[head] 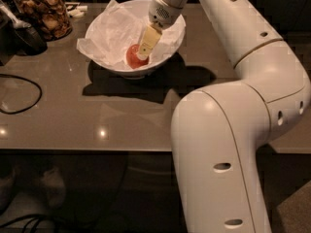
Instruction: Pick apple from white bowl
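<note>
Reaching down into the white bowl (164, 60) at the far side of the bench (121, 118), the pincer (142, 56) nears the red apple (131, 58), which sits low on the crumpled paper (109, 33) lining. Whether it has hold of the fruit I cannot tell. A glass jar (46, 13) of brown snacks stands near the bowl.

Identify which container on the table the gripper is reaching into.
The white bowl, paper-lined and holding the apple; the gripper is inside it. The glass jar of snacks stands apart.
</note>
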{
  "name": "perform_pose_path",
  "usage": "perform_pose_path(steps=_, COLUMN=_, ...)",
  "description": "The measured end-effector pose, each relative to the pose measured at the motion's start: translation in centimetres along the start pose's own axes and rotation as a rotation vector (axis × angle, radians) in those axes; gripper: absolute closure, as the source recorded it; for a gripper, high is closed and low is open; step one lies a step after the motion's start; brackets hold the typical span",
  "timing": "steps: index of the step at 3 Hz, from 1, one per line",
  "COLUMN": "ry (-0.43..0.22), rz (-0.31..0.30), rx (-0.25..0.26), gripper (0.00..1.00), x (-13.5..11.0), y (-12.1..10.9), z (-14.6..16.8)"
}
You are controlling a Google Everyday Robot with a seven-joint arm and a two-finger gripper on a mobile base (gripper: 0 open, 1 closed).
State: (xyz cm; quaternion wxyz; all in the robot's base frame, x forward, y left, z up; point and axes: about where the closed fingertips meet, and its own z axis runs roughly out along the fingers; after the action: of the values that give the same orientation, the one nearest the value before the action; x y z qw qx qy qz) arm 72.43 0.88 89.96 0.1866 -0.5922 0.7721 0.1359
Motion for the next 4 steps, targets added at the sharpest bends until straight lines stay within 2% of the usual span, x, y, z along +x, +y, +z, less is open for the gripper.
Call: perform_pose_path(steps=4, ry=0.04, rz=-0.052, rx=-0.019, gripper=0.22, x=-1.5, y=0.2, z=2.1)
